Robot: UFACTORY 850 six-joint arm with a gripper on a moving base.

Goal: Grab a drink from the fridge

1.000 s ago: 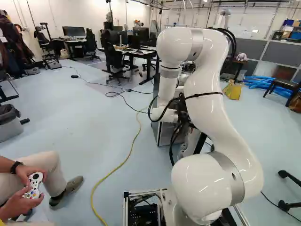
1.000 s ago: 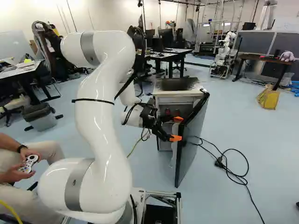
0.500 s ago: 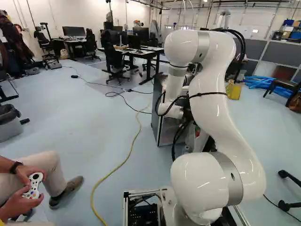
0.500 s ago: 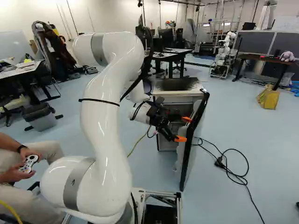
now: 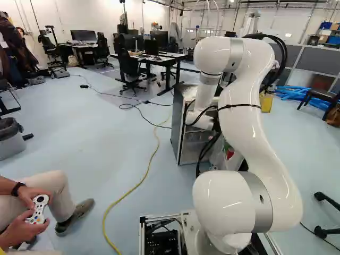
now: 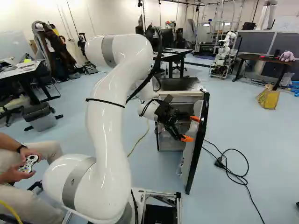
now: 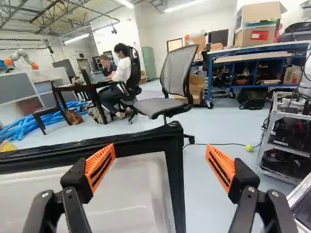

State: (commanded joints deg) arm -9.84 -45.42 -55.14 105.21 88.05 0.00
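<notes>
the gripper (image 6: 191, 129) is open, fingers spread wide near the inner side of the fridge door (image 6: 188, 161), whose black-rimmed edge shows between them in the wrist view. the fridge (image 5: 179, 125) stands open ahead; i can't make out a drink.

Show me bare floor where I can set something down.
In the left base view, between the yellow cable and the grey bin; in the right base view, between the black cord and the yellow bag. Crowded: the fridge's front, with the fingers by its open door.
</notes>
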